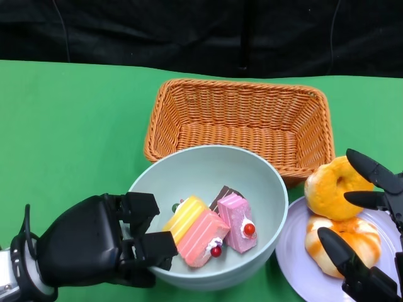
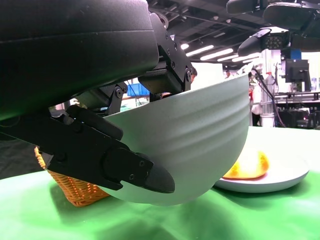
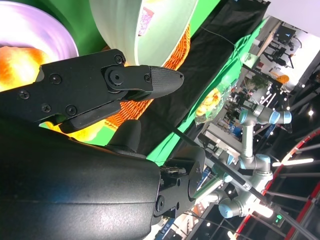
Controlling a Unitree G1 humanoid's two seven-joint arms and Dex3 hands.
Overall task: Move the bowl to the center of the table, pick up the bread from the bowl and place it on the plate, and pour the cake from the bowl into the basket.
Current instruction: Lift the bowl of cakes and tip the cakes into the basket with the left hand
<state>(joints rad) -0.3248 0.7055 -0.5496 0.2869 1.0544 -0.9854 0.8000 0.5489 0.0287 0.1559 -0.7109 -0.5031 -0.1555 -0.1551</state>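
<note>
The pale green bowl (image 1: 214,173) sits in front of the basket, and my left hand (image 1: 94,242) grips its near left rim. Inside lie pieces of cake (image 1: 211,229): a yellow-pink slice and a pink one with a cherry. In the left wrist view my left hand (image 2: 75,60) clasps the bowl (image 2: 200,145) by its wall. One ring-shaped bread (image 1: 330,187) leans on a second bread (image 1: 343,242) on the lilac plate (image 1: 296,251). My right hand (image 1: 384,200) hovers over them with fingers spread wide, not touching the upper bread.
The woven orange basket (image 1: 239,119) stands empty behind the bowl, close to its far rim. The plate nearly touches the bowl's right side. Green cloth lies bare at the left and far left. A black backdrop runs along the table's far edge.
</note>
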